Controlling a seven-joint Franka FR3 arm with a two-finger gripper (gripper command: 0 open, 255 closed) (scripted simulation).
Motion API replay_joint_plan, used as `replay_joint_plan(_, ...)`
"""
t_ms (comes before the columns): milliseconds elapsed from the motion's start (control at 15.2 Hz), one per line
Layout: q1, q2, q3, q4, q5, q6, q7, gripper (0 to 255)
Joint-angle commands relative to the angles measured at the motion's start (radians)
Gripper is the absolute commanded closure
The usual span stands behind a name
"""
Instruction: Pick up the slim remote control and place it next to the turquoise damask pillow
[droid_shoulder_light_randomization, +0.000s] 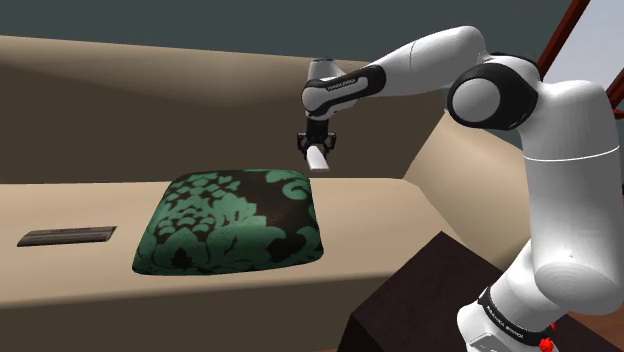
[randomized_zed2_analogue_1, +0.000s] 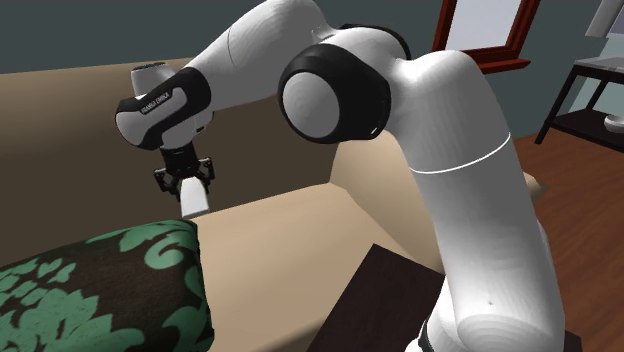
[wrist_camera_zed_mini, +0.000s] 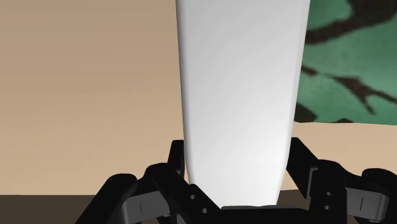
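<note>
A slim white remote (droid_shoulder_light_randomization: 319, 159) hangs in the air, clasped at its upper end by my black gripper (droid_shoulder_light_randomization: 317, 147), which is shut on it. It hovers just above the far corner of the green and dark damask pillow (droid_shoulder_light_randomization: 235, 220) that lies on the tan sofa seat (droid_shoulder_light_randomization: 70, 200). From the second exterior view, the gripper (randomized_zed2_analogue_1: 184, 178) points down and the remote (randomized_zed2_analogue_1: 194, 199) hangs over the pillow's (randomized_zed2_analogue_1: 100, 290) edge. In the wrist view, the remote (wrist_camera_zed_mini: 242, 89) runs out from between the fingers (wrist_camera_zed_mini: 175, 159), with tan seat on one side and the pillow (wrist_camera_zed_mini: 350, 70) on the other.
A flat dark slab-like item (droid_shoulder_light_randomization: 68, 236) lies on the seat toward the shoulder view's left, apart from the pillow. The sofa's backrest (droid_shoulder_light_randomization: 150, 90) rises behind and an armrest (droid_shoulder_light_randomization: 450, 190) stands beside the pillow. My dark stand (droid_shoulder_light_randomization: 420, 300) sits close to the sofa front.
</note>
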Motion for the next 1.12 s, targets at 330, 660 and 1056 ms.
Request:
replay_joint_plan(330, -0.001, 0.041, 0.002, -0.028, 0.003, 0.07, -0.001, 255)
replay_joint_plan(660, -0.002, 0.076, 0.004, -0.042, 0.005, 0.118, -0.001, 255)
replay_joint_plan(1056, -0.003, 0.123, 0.006, -0.05, 0.008, 0.173, -0.002, 255)
